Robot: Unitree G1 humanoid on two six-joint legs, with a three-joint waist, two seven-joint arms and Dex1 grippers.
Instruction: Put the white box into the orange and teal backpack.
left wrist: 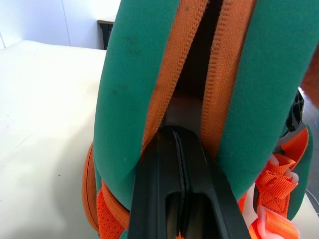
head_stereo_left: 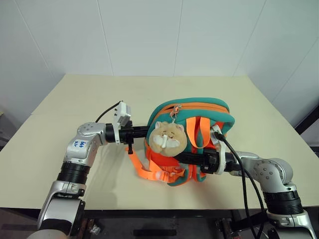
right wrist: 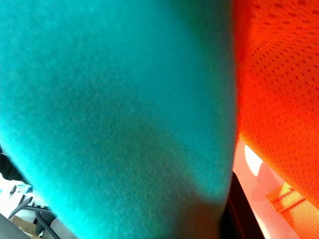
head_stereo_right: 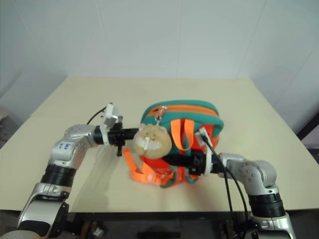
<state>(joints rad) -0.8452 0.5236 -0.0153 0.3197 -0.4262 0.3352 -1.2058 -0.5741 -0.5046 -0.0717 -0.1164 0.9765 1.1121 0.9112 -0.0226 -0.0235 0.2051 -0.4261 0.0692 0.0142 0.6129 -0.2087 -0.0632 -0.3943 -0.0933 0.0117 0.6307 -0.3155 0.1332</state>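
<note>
The orange and teal backpack (head_stereo_left: 192, 142) is standing upright near the middle of the cream tabletop (head_stereo_left: 249, 104), its zipper arc facing up and its tan plush charm (head_stereo_left: 168, 138) hanging on the front. The left pincer (left wrist: 178, 164), its fingers pressed together, is reaching in level from the backpack's 9 o'clock side, its tips sitting in the parted zipper opening between the two orange tapes. The right pincer (head_stereo_left: 182, 158) is coming in from 4 o'clock, low across the backpack's front among the teal straps, its fingers nearly together; what they are clamping cannot be told. Loose orange webbing (head_stereo_left: 144, 172) is lying on the tabletop at 7 o'clock of the backpack.
</note>
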